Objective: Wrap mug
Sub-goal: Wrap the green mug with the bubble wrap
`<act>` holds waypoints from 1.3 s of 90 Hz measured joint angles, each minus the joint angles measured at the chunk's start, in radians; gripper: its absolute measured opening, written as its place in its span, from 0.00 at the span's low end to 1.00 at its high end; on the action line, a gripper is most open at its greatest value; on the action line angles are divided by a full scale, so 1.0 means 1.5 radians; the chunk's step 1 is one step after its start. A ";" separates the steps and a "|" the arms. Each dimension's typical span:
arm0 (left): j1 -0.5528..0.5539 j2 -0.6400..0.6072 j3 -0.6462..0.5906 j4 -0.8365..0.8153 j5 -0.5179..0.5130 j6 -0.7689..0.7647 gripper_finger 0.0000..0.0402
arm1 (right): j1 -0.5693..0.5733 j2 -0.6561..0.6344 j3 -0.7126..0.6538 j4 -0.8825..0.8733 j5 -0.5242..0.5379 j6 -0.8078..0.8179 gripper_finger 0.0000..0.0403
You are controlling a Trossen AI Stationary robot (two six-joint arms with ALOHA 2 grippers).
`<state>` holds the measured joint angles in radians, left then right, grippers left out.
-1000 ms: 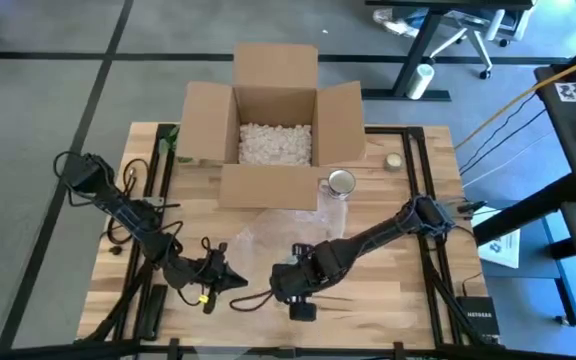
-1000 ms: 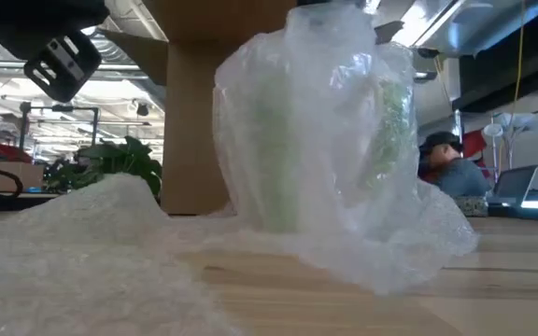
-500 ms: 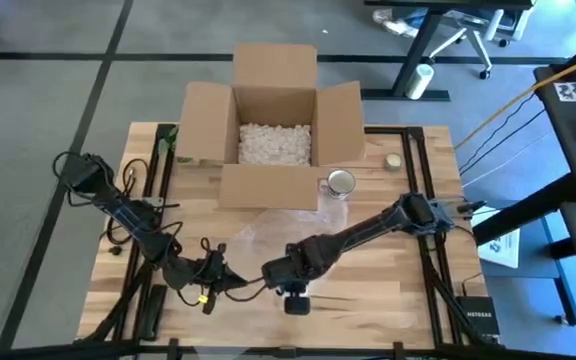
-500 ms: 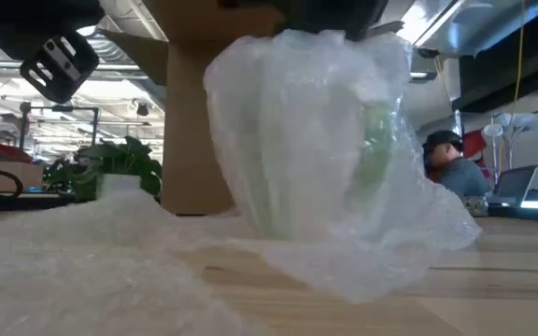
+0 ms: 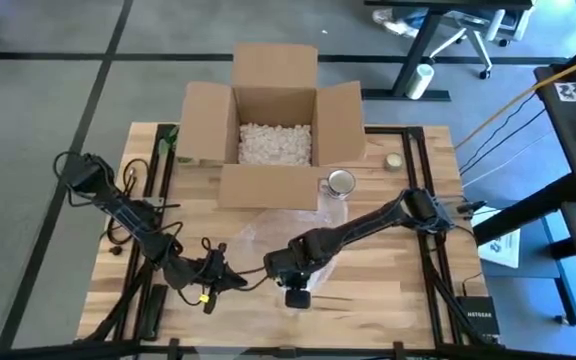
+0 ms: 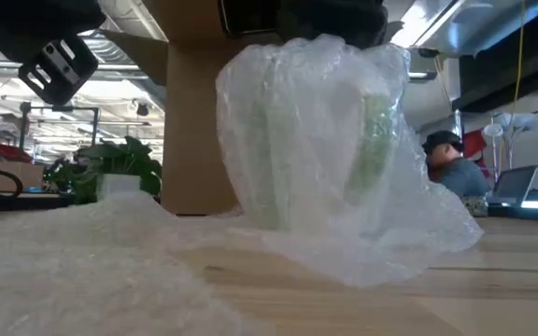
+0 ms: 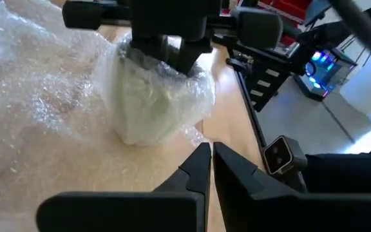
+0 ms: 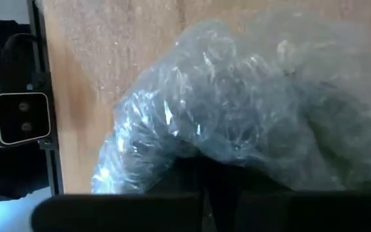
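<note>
The mug (image 6: 297,140) stands on the table's near middle, a pale green shape bundled in clear bubble wrap (image 7: 156,96). The rest of the sheet (image 5: 268,232) lies spread on the wood toward the box, and it fills the near left in the low view (image 6: 63,261). My right gripper (image 7: 166,48) sits on top of the bundle, shut on the wrap. My left gripper (image 7: 208,164) hovers just left of the bundle, shut with nothing between its fingers. My right gripper holds the gathered bubble wrap at the top of the mug (image 7: 163,64), coming from above with fingers pointing down. Several crumpled layers bunch at the fingers (image 8: 205,148). The wrapped mug stands upright on the table, and loose wrap trails onto the wood around its base (image 6: 381,252).
An open cardboard box (image 5: 276,130) of packing peanuts stands at the far middle. A second, bare mug (image 5: 340,184) sits by its right near corner, and a small round object (image 5: 393,161) farther right. Black rails (image 5: 423,230) run along both table sides. A person (image 6: 446,159) sits beyond the table.
My right gripper has shifted a little toward the table's left and far side, staying shut on the wrap. The wrap has been drawn over the mug's top, covering more of it. The raised hump of sheet on the low view's left has flattened.
</note>
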<state>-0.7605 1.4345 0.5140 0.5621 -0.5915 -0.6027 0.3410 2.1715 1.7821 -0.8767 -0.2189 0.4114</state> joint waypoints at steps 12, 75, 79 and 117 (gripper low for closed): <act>0.000 0.000 0.000 -0.002 0.000 -0.008 0.00 | 0.004 0.002 0.024 -0.016 -0.005 -0.002 0.00; -0.004 0.000 0.000 -0.004 0.000 -0.010 0.00 | 0.023 0.001 0.158 -0.199 0.084 -0.006 0.00; -0.004 0.000 0.000 -0.004 0.000 -0.010 0.00 | 0.027 0.001 0.168 -0.213 0.094 -0.005 0.00; -0.004 0.000 0.000 -0.003 0.000 -0.010 0.00 | 0.040 -0.001 0.189 -0.237 0.223 -0.006 0.00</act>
<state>-0.7666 1.4345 0.5140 0.5575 -0.5915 -0.6178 0.4009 2.1700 2.0654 -1.2322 0.1155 0.4020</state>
